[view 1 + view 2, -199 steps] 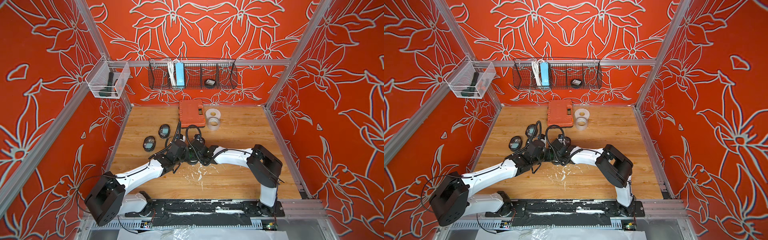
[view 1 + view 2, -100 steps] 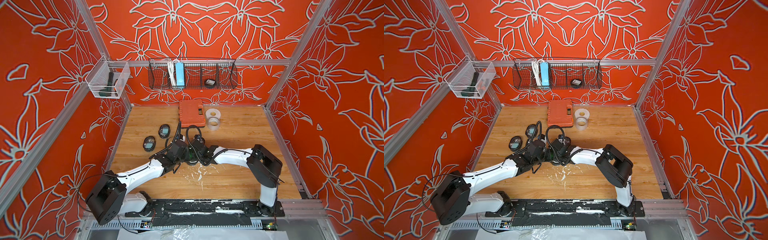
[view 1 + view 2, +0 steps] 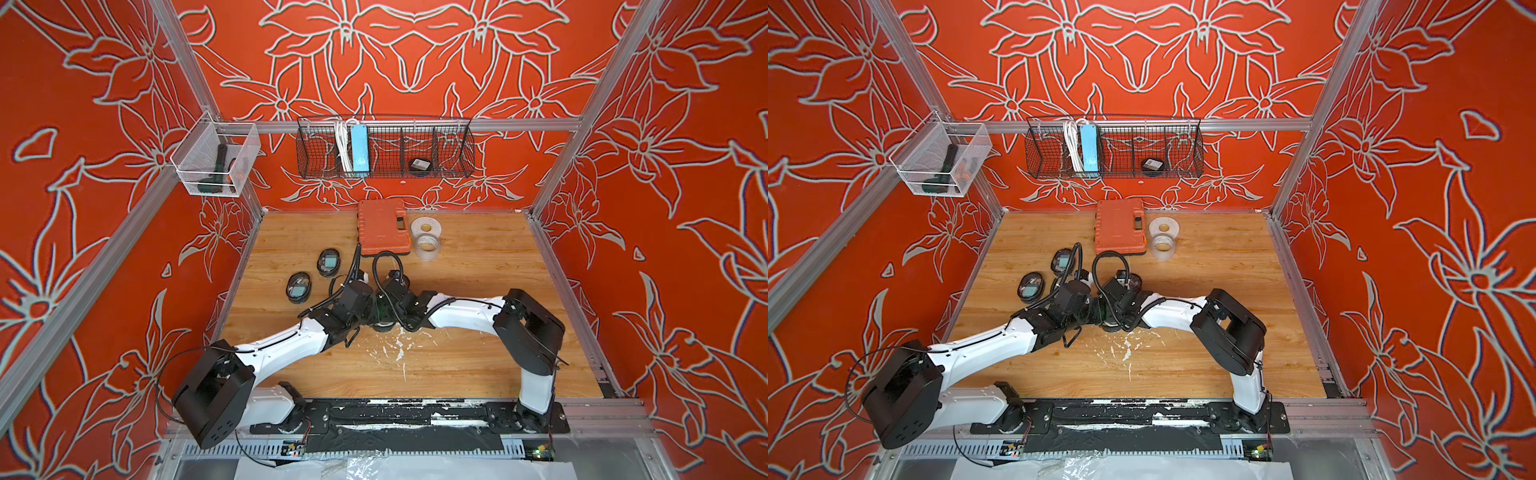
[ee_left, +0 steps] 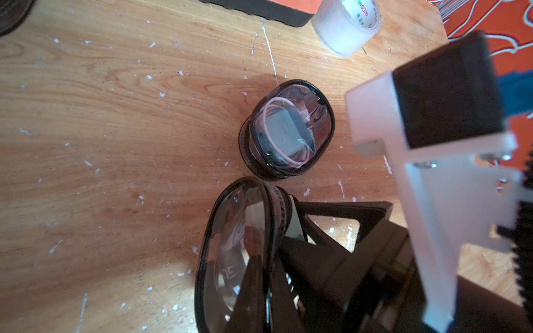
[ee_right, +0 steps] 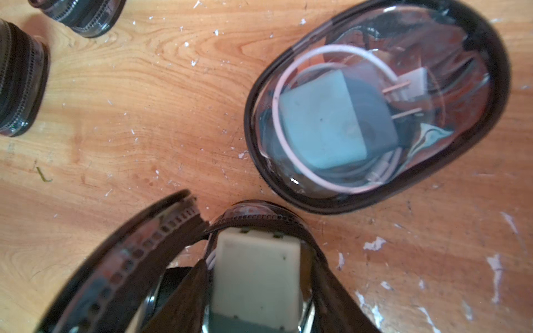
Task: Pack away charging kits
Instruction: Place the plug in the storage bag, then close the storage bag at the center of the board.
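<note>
An open black-rimmed pouch [image 5: 144, 253] lies between both arms at mid-table, also seen as the pouch [image 3: 382, 324] in a top view. My left gripper [image 4: 269, 276] is shut on its clear-faced lid [image 4: 230, 259], holding the lid up. My right gripper [image 5: 259, 259] is open, its fingers [image 5: 331, 282] flanking a cream plug [image 5: 256, 274] that sits inside the pouch over a white cable. A closed pouch [image 5: 375, 101] with a plug and coiled cable lies just beyond. Two more closed pouches [image 3: 330, 262] [image 3: 298, 286] lie to the left.
An orange case [image 3: 383, 226] and two stacked tape rolls [image 3: 426, 237] stand at the back of the wooden table. On the back wall a wire basket [image 3: 453, 145] holds a blue power strip [image 3: 359, 147] and one pouch [image 3: 419, 164]. A clear bin [image 3: 216, 160] hangs at left.
The right gripper's jaws have spread wider around the plug. Both arms stay in nearly the same place, and the left gripper keeps its hold on the lid.
</note>
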Robot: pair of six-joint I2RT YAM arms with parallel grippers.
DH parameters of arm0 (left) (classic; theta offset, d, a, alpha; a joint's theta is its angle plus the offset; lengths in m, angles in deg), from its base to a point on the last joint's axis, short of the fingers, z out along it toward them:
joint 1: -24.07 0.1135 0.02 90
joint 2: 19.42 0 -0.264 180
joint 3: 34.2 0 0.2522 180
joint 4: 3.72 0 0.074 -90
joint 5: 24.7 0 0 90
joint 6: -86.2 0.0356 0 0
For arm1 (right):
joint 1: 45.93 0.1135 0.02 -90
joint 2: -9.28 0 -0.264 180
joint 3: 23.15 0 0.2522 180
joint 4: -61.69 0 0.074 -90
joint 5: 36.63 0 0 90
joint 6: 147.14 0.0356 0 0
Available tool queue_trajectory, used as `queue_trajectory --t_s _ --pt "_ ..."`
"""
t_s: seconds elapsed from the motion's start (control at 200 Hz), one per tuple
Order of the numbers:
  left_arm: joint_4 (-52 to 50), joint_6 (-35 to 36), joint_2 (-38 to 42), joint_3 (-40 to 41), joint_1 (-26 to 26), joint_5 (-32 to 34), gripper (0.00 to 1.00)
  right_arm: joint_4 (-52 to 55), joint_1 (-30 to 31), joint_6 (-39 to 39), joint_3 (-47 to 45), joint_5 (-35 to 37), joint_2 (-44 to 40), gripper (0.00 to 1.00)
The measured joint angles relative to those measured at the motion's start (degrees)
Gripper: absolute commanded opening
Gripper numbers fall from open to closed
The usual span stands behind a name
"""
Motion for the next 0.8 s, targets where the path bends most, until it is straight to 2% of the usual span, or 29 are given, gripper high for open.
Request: queue_trajectory --t_s 0.15,0.305,0.375,0.575,0.706,0.751,0.801 --pt "-0.1 0.0 0.0 0.0 0.0 -0.1 0.00 -0.1 0.0 -0.2 -0.3 0.0 -0.3 0.59" --pt "-0.6 -0.3 0.0 0.0 0.1 0.3 0.40 0.5 -0.1 -1.3 -1.0 0.5 -2.1 0.59" --pt "-1.0 -0.2 0.1 0.1 0.2 0.7 0.51 1.4 -0.4 -2.0 -1.3 0.9 -3.3 0.58" --pt "-0.5 -0.2 3.4 0.3 -0.1 0.5 0.52 1.3 -1.5 -3.5 -1.6 1.4 -5.5 0.50" --pt "0.3 -0.5 7.0 0.7 0.0 1.2 0.55 1.2 -2.4 -4.1 -2.4 1.9 -6.5 0.47" --pt "0.5 -0.6 8.2 1.0 0.1 1.5 0.58 1.2 -2.8 -4.3 -3.2 1.9 -7.3 0.47" --pt "0.8 -1.1 9.2 1.4 0.4 1.6 0.68 1.3 -3.3 -4.5 -4.2 1.9 -8.2 0.47"
